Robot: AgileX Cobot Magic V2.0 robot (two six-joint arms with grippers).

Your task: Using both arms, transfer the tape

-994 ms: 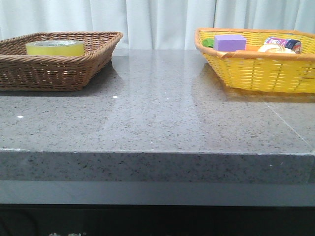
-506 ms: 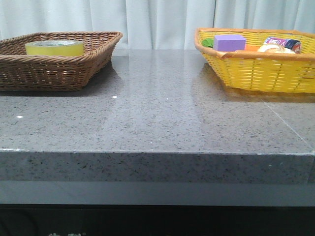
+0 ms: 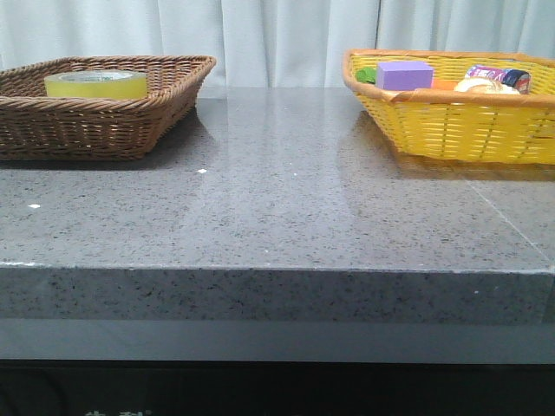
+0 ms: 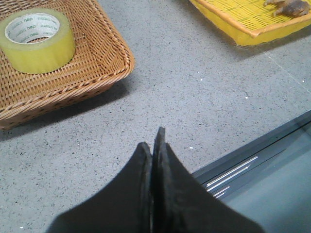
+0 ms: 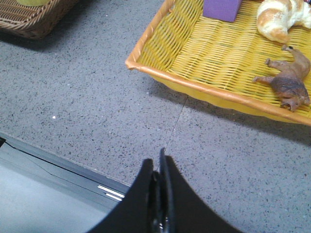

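Note:
The roll of yellow-green tape (image 3: 96, 84) lies flat in the brown wicker basket (image 3: 130, 121) at the back left of the table; it also shows in the left wrist view (image 4: 37, 40). My left gripper (image 4: 154, 145) is shut and empty, above the table near its front edge, well clear of the basket (image 4: 97, 73). My right gripper (image 5: 157, 162) is shut and empty, above the table's front edge, short of the yellow basket (image 5: 194, 87). Neither arm shows in the front view.
The yellow basket (image 3: 451, 126) at the back right holds a purple block (image 3: 404, 74), a croissant (image 5: 279, 19), a brown toy animal (image 5: 289, 80) and other small items. The grey stone tabletop (image 3: 277, 199) lies between the baskets. White curtains hang behind.

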